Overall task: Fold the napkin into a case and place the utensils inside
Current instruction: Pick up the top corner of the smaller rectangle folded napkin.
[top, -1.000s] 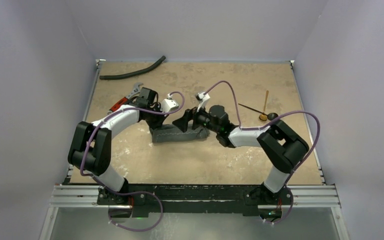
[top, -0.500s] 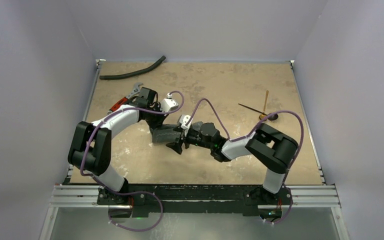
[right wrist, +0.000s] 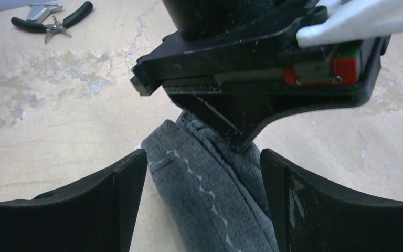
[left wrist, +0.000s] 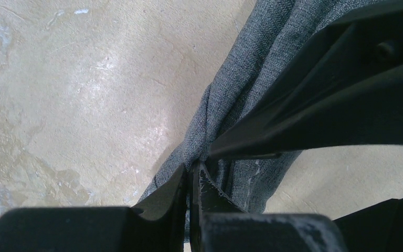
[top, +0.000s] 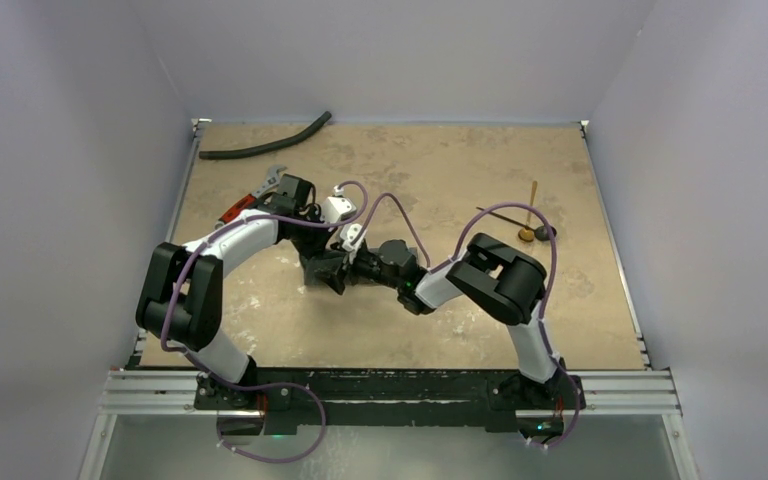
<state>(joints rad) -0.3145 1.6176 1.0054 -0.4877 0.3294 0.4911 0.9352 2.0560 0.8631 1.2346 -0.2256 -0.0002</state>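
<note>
The grey woven cloth napkin [right wrist: 210, 210] with a pale stitched hem lies bunched into a narrow roll left of the middle of the mottled tan tabletop [top: 440, 330], and both arms crowd over it. The left gripper [left wrist: 191, 176] has its dark fingers pressed together on a gathered fold of the cloth, pinching it. The right gripper [right wrist: 204, 157] faces it from the other side with its fingers spread wide, one on each side of the roll, and the left gripper's black body hangs directly in front of it. Purple cables [top: 400, 215] loop above the two wrists. Just beside the left forearm, on its far side, lies a red-handled metal wrench [top: 250, 200], and a long black hose [top: 265, 145] rests by the far edge near the left corner. The utensils sit well apart from the napkin at the far right: a thin black spoon [top: 545, 232] with a rounded bowl and a slim gold spoon [top: 533, 205], crossing each other near the right edge. Pale lilac walls [top: 80, 200] close in on three sides and a metal rail [top: 390, 392] runs along the near edge. Open tabletop remains across the near half and the far middle.
</note>
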